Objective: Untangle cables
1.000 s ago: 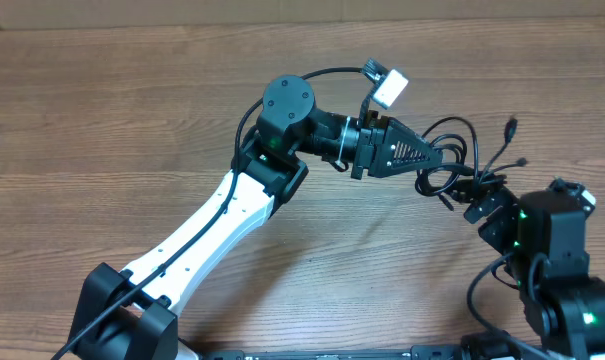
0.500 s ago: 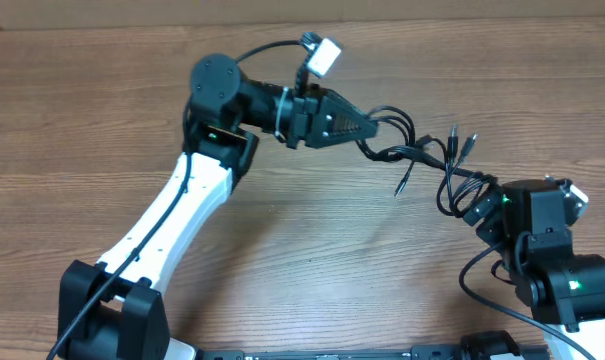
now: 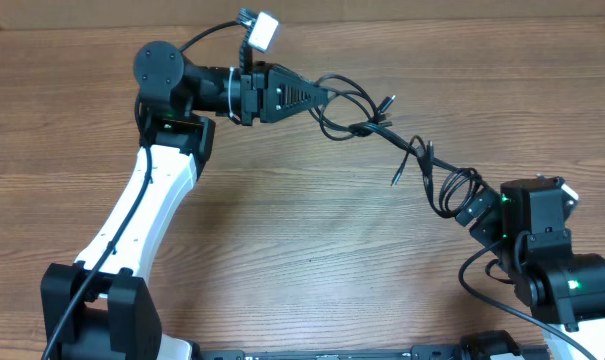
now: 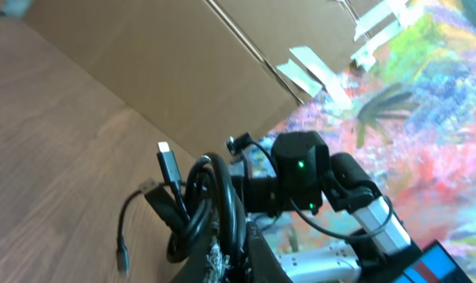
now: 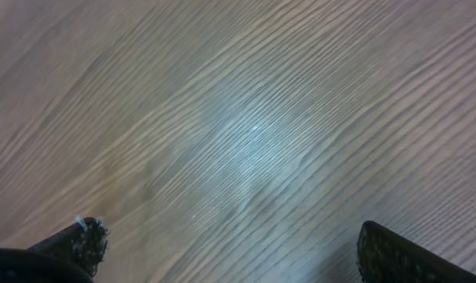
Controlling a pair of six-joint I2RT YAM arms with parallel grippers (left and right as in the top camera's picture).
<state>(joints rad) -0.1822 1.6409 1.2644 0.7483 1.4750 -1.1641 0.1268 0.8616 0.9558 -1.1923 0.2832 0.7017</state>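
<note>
The cables (image 3: pixel 412 155) are thin black cords stretched in a loose tangled line across the wooden table. My left gripper (image 3: pixel 325 95) is shut on their coiled far-left end. In the left wrist view the coils (image 4: pixel 210 196) stand up out of the jaws (image 4: pixel 238 255), with a silver-tipped plug (image 4: pixel 165 153) sticking up. The other end forms loops (image 3: pixel 452 190) lying right against my right gripper (image 3: pixel 472 205). In the right wrist view that gripper (image 5: pixel 230 244) is open wide, with only bare wood between its fingertips (image 5: pixel 86 236). A piece of black cable shows at the lower left there.
The wooden table (image 3: pixel 312 250) runs to a cardboard wall (image 4: pixel 182 63) at the back. The left arm (image 3: pixel 152 200) crosses the left half. The right arm's base (image 3: pixel 562 270) stands at the lower right and shows in the left wrist view (image 4: pixel 300 169).
My left gripper has moved left and toward the back with the cables in it. The bundle has been drawn out into a long line. The right gripper has stayed roughly in place.
</note>
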